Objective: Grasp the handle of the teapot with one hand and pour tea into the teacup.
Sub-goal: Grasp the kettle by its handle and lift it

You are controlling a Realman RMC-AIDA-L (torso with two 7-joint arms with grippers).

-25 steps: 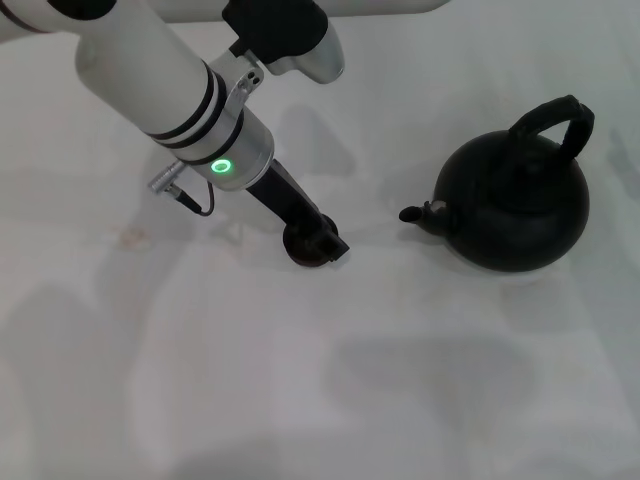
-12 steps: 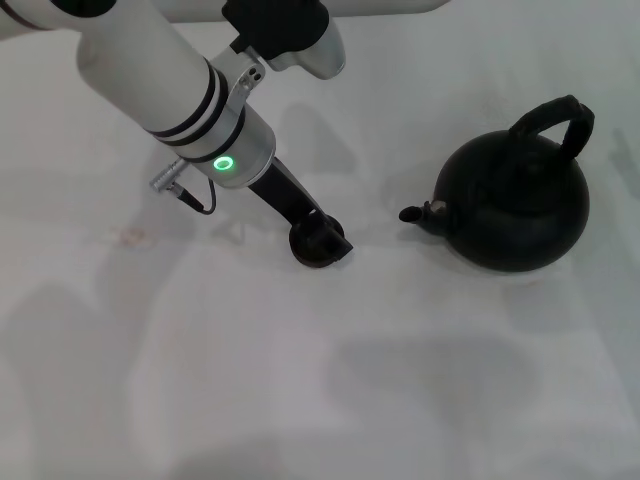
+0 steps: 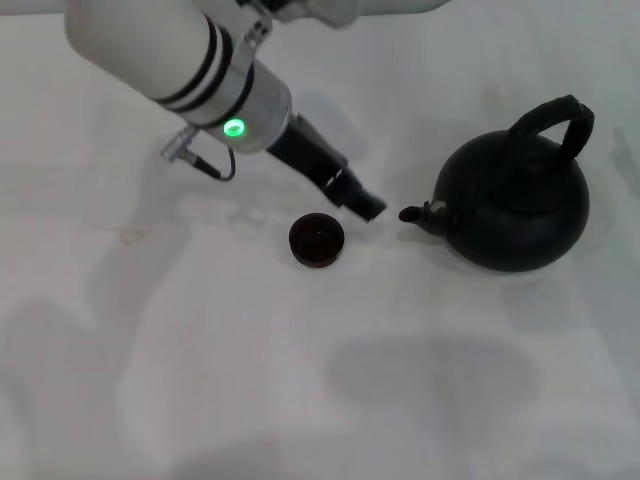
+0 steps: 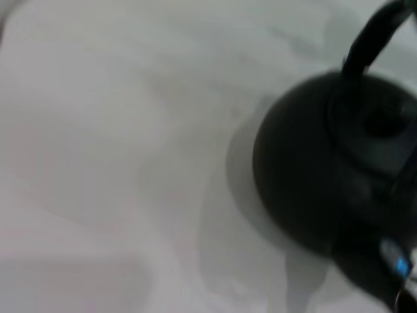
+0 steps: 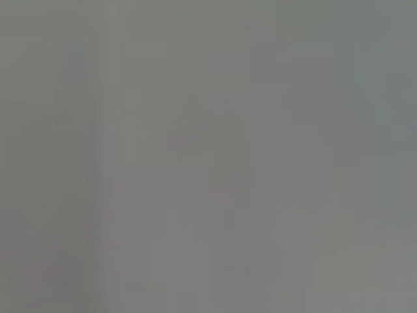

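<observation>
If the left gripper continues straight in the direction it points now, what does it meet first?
Probably the teapot: the left gripper points toward its spout, passing beside the teacup. Its height above the table is unclear.

No readable text, labels, brands or numbers are showing in any view. The only sign is a small round green light glowing on the left arm's wrist ring in the head view, with no characters on it. The left wrist view is showing a small blue glint at its edge, too blurred to read. The right wrist view is showing nothing readable, just flat grey.
</observation>
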